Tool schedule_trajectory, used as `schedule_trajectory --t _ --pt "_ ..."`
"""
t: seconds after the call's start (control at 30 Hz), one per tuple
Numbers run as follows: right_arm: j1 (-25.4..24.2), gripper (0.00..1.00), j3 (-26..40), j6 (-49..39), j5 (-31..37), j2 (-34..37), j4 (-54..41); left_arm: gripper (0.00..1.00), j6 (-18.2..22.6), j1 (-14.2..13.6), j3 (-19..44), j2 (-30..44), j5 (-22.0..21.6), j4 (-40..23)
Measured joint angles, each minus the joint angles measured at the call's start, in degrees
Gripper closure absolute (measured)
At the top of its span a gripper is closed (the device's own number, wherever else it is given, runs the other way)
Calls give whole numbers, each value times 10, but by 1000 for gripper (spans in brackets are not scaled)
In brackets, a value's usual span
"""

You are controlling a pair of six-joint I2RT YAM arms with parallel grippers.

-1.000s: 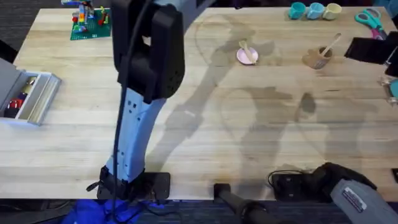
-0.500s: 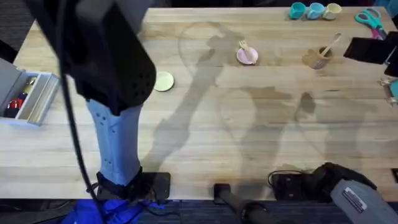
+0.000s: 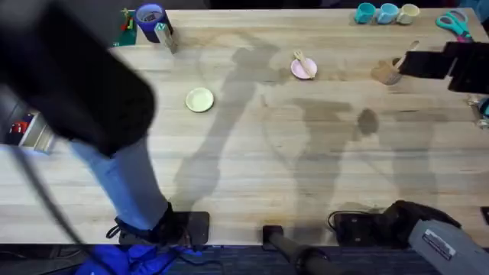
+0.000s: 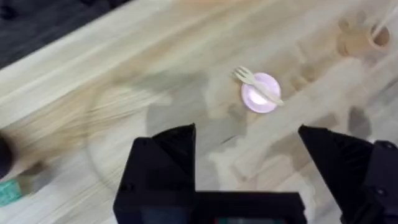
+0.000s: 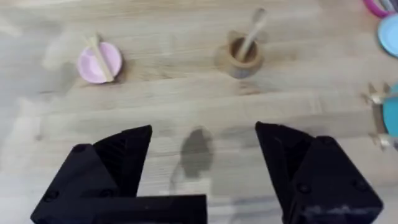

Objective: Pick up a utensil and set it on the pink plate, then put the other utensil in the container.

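Note:
The pale wooden fork (image 3: pixel 303 61) lies across the pink plate (image 3: pixel 298 71) at the far middle of the table. To its right stands the tan container (image 3: pixel 386 74) with the wooden spoon (image 3: pixel 406 53) leaning out of it. My left gripper (image 4: pixel 247 134) hangs open and empty high above the table, with the plate (image 4: pixel 255 99) and fork (image 4: pixel 256 84) well beyond it. My right gripper (image 5: pixel 204 134) is also open and empty, raised on the near side of the container (image 5: pixel 242 57), spoon (image 5: pixel 252 28) and plate (image 5: pixel 90 65). The left arm (image 3: pixel 69 84) looms dark at the left.
A pale yellow-green dish (image 3: pixel 200 100) sits left of centre. A blue cup (image 3: pixel 150 15) and green brick plate stand at the far left. Teal and cream cups (image 3: pixel 386 12) and scissors (image 3: pixel 457 23) line the far right edge. A grey box (image 3: pixel 27 131) sits at the left.
The left arm has swung left and closer under the camera, uncovering the yellow-green dish and the blue cup. The dark shape at the far right has shifted slightly left. Fork and spoon have not moved.

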Motion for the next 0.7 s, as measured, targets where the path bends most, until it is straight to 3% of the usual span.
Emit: schedule_trajectory --t 0.2,0.33,0.47,0.7 --pt "64 3 0 -26 -6 0 6 6 -6 61 -168 -157 -4 101" --pt "97 4 0 -31 -9 0 4 5 -7 73 -288 -266 -19 145" --pt "125 4 0 -26 -9 2 1 5 -7 71 -368 -340 -43 141" --pt "157 3 0 28 -11 3 -5 5 -25 70 -431 -402 -91 60"
